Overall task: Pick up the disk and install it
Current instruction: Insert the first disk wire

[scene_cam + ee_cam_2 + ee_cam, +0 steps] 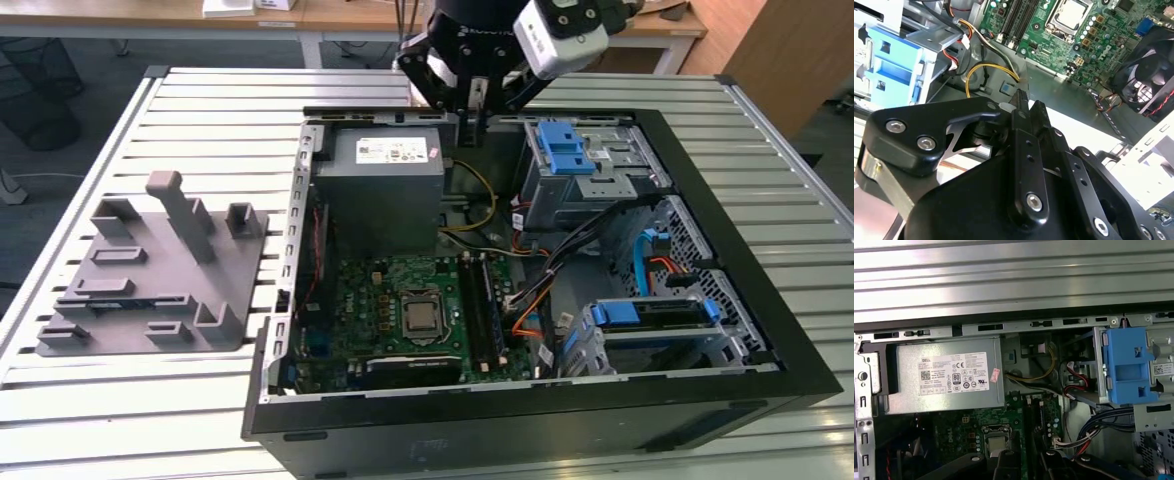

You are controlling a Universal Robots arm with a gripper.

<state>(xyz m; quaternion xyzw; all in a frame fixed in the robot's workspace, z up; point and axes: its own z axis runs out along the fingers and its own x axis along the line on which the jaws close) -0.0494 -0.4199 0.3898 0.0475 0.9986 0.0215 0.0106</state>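
The disk point(649, 314), a flat drive between blue plastic side rails, lies in the metal bay at the near right corner of the open computer case point(534, 425). My gripper point(471, 128) hangs over the far edge of the case, between the grey power-supply box point(384, 190) and the drive cage with the blue latch point(566, 152), well away from the disk. In the second wrist view the gripper point(1029, 104) is shut, its two black fingers point(1021, 150) close together with nothing between them. Its black fingers point(1006, 462) also edge into the first wrist view.
The case lies on a slatted metal table point(200, 100). A grey moulded fixture point(154, 275) with posts stands at the exterior view's left. Inside the case are the green motherboard point(400, 310), loose coloured cables point(534, 290) and a black fan point(1149, 75).
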